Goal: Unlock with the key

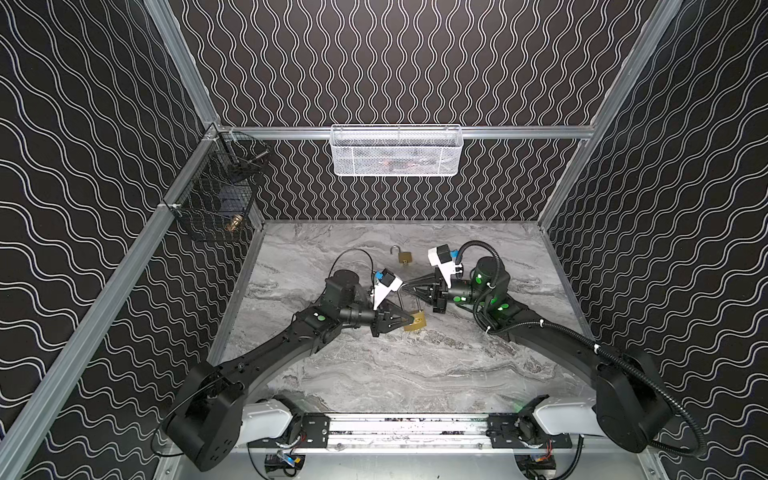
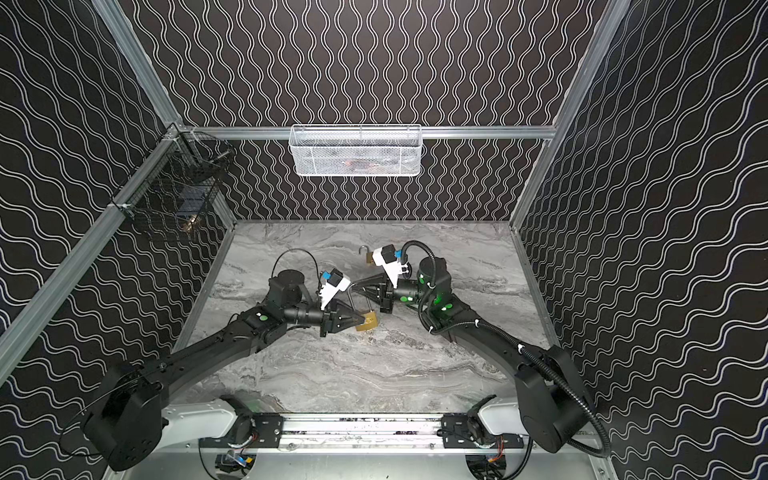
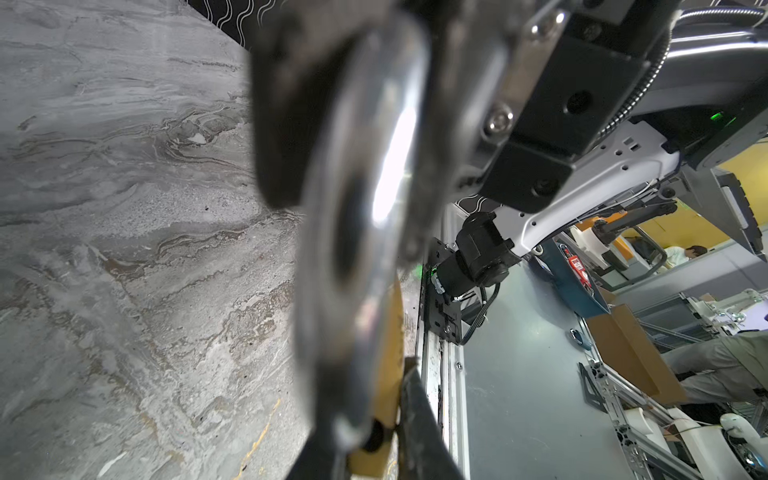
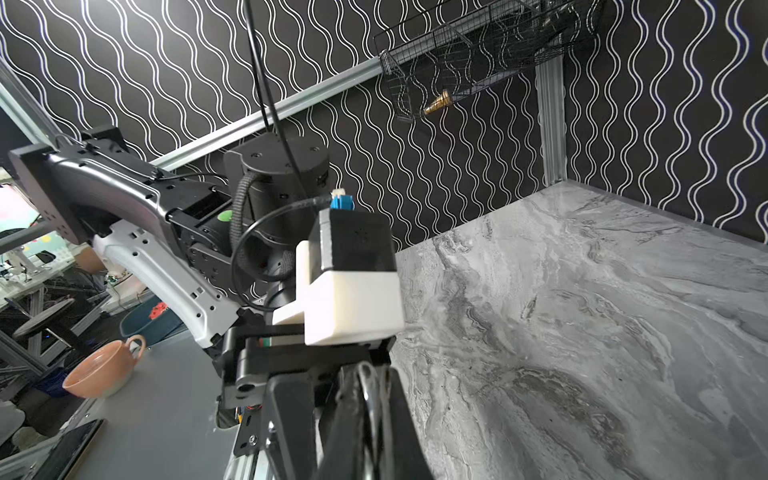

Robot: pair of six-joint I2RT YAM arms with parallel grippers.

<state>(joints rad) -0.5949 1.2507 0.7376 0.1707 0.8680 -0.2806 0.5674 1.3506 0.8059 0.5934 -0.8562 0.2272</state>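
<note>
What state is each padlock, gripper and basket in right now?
Near padlock: held at both ends, locked or not unclear.
Left gripper: jaws shut on its body.
Right gripper: jaws shut on its shackle.
Far padlock: on the table, shackle open.
White basket: hanging, contents unclear.
Black basket: hanging, brass item inside.

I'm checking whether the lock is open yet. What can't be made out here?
- Key: seen in no view.
- Padlock keyhole: top views, too small, partly behind the left pincer.
- Shackle: left wrist view, blurred close to the lens; whether it is released is unclear.
- White basket contents: top views, too small behind mesh.
</note>
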